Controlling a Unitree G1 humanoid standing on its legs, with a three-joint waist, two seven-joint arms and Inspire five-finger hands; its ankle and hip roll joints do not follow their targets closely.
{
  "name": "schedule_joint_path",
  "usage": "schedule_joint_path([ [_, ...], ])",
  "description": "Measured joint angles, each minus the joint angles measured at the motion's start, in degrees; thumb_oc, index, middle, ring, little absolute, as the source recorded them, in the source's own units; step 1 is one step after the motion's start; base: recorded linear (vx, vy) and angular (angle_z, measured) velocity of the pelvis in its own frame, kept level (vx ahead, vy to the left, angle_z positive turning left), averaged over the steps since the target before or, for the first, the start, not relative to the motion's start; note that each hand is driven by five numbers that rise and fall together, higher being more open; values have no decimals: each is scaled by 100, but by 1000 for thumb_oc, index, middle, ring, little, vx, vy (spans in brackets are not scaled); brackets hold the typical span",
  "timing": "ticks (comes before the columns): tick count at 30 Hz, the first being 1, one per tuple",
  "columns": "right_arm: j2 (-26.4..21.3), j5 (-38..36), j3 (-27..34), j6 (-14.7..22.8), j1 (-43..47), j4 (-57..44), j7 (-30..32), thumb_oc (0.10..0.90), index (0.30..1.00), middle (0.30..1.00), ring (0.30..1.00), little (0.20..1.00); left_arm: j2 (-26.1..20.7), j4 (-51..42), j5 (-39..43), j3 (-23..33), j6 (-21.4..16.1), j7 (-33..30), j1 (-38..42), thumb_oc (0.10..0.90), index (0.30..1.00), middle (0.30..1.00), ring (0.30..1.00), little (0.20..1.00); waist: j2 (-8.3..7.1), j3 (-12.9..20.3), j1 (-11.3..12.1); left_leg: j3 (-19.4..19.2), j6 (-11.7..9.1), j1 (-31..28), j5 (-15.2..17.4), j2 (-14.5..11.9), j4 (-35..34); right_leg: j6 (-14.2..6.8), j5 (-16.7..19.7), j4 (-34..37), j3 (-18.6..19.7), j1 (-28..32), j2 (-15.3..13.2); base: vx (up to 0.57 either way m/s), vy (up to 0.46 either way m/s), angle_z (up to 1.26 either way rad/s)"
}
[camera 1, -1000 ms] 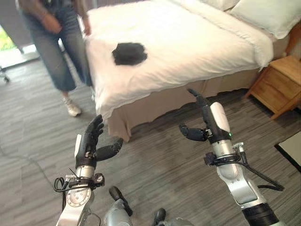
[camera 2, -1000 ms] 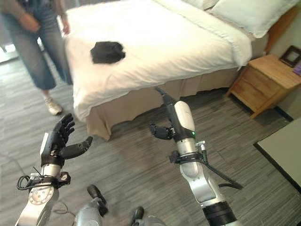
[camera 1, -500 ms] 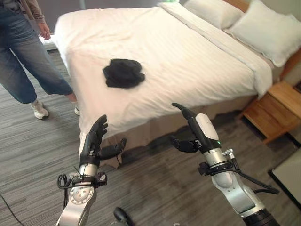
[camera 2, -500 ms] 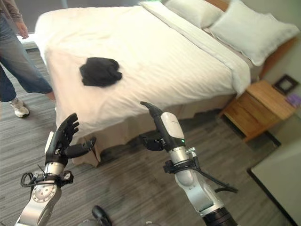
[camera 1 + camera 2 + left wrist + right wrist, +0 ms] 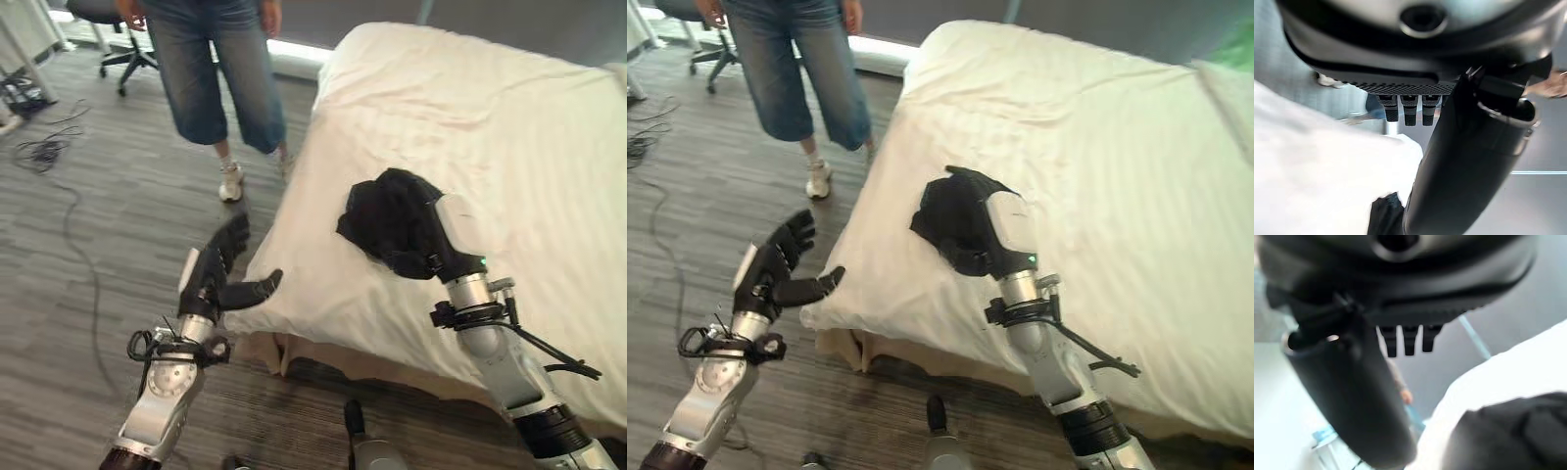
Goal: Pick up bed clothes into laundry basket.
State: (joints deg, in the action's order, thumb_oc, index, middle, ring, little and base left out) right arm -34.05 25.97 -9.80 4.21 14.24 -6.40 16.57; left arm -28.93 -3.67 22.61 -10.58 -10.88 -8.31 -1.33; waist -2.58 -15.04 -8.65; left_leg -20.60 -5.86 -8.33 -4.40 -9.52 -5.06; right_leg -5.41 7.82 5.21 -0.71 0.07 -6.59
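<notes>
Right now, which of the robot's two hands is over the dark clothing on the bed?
The right hand, over the black garment on the white bed. The left hand hangs beside the bed's corner, above the floor.

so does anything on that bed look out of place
Yes: a crumpled black garment lies on the otherwise bare white bed, near its corner. The right hand is over it; the left hand is open beside the bed's corner.

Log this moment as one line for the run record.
phase: reaching | right hand: open, over black garment on bed | left hand: open, beside bed corner | person: standing near bed | basket: unseen
</notes>
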Motion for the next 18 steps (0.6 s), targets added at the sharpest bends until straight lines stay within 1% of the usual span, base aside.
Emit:
schedule_joint_path([
  [1, -9, 9, 68, -16, 28, -15, 5, 800, 900, 900, 900, 900, 21, 0, 67, 10, -4, 17, -30, 800, 900, 900, 900, 900, -46, -34, 15, 6, -38, -71, -101, -87, 179, 26, -14, 1, -47, 157, 62, 99, -48, 17],
  [2, 10, 9, 80, -16, 43, -39, 12, 800, 900, 900, 900, 900, 1, 1, 94, 13, -4, 22, -32, 800, 900, 900, 900, 900, -150, -90, 11, 3, -40, -6, -42, -97, 469, 56, -31, 0, -28, 272, 15, 51, -37, 3],
  [3, -3, 12, 75, -22, 76, -101, 11, 800, 900, 900, 900, 900, -1, 8, 97, 33, -5, 44, -28, 800, 900, 900, 900, 900, -289, -143, -28, 113, -4, 33, 250, 16, 427, 121, -79, 0, -41, 435, -116, 35, -27, 3],
  [4, -74, 15, 72, -14, 146, -117, 9, 800, 900, 900, 900, 900, 15, 2, 97, 29, -9, 76, -14, 800, 900, 900, 900, 900, -246, -132, -59, 187, -10, 46, 215, 69, 147, 118, -81, 1, -61, 447, -90, 51, -35, -7],
  [5, -169, 21, 62, -12, 373, -119, -3, 800, 900, 900, 900, 900, 3, -59, 105, 65, -9, 113, -1, 800, 900, 900, 900, 900, -44, -140, -94, 242, 74, 115, -30, 33, -40, 59, -169, 3, -64, 492, 54, 67, -44, -33],
  [6, -121, 22, 56, -14, 457, -117, 4, 800, 900, 900, 900, 900, -17, -76, 116, 110, -9, 133, -1, 800, 900, 900, 900, 900, -32, -132, -61, 216, -125, 31, -53, 7, -27, 25, -334, 4, -40, 554, 79, 46, -27, -28],
  [7, -73, 20, 44, -12, 451, -140, 13, 800, 900, 900, 900, 900, 20, -73, 133, 140, -5, 132, 9, 800, 900, 900, 900, 900, -72, -133, -111, 224, -81, 7, -100, 60, -12, -3, -301, 5, -60, 595, 37, 41, -26, -7],
  [8, -99, 18, -42, 8, 500, -133, 15, 800, 900, 900, 900, 900, 27, -112, 203, 188, -11, 131, 29, 800, 900, 900, 900, 900, -121, -100, -146, 245, -51, -10, -60, 114, -12, -35, -309, 7, -98, 628, -12, 37, -29, 9],
  [11, -100, 17, -546, 26, 807, 118, -23, 800, 900, 900, 900, 900, 23, -93, 209, 238, -11, 121, 53, 800, 900, 900, 900, 900, -184, -61, -129, 250, -17, -6, -37, 226, -12, -80, -337, 9, -117, 622, -136, 30, -32, 6],
  [12, -100, 18, -651, 25, 862, 191, -54, 800, 900, 900, 900, 900, 23, -94, 209, 236, -11, 124, 54, 800, 900, 900, 900, 900, -186, -60, -84, 256, -15, -4, -38, 239, -12, -84, -338, 9, -126, 624, -151, 19, -42, 3],
  [13, -100, 18, -974, 68, 1094, 639, -89, 800, 900, 900, 900, 900, 12, -89, 210, 235, -10, 127, 57, 800, 900, 900, 900, 900, -191, -52, 15, 270, -15, -2, -38, 244, -12, -90, -338, 10, -136, 626, -157, 17, -50, 4],
  [15, -98, 16, -1116, 21, 1174, 928, -189, 800, 900, 900, 900, 900, 8, -94, 209, 222, -10, 132, 88, 800, 900, 900, 900, 900, -193, -49, 123, 298, -5, 26, -50, 245, -13, -93, -338, 10, -182, 627, -161, 11, -42, 13],
  [16, -102, 10, -1254, 3, 1290, 1309, -242, 800, 900, 900, 900, 900, -22, -90, 211, 220, -10, 134, 109, 800, 900, 900, 900, 900, -198, -45, 180, 351, 0, 61, -71, 245, -12, -93, -338, 10, -228, 625, -158, 14, -50, 23],
  [17, -101, -1, -1284, -43, 1309, 1471, -290, 800, 900, 900, 900, 900, -41, -93, 213, 223, -11, 129, 116, 800, 900, 900, 900, 900, -198, -45, 207, 392, -1, 92, -82, 249, -12, -93, -338, 10, -245, 623, -159, 18, -54, 19],
  [18, -103, -26, -1302, -121, 1306, 1583, -338, 800, 900, 900, 900, 900, -107, -85, 223, 234, -10, 124, 114, 800, 900, 900, 900, 900, -193, -45, 307, 400, 3, 117, -91, 245, -13, -95, -338, 10, -278, 604, -165, 18, -54, 8],
])
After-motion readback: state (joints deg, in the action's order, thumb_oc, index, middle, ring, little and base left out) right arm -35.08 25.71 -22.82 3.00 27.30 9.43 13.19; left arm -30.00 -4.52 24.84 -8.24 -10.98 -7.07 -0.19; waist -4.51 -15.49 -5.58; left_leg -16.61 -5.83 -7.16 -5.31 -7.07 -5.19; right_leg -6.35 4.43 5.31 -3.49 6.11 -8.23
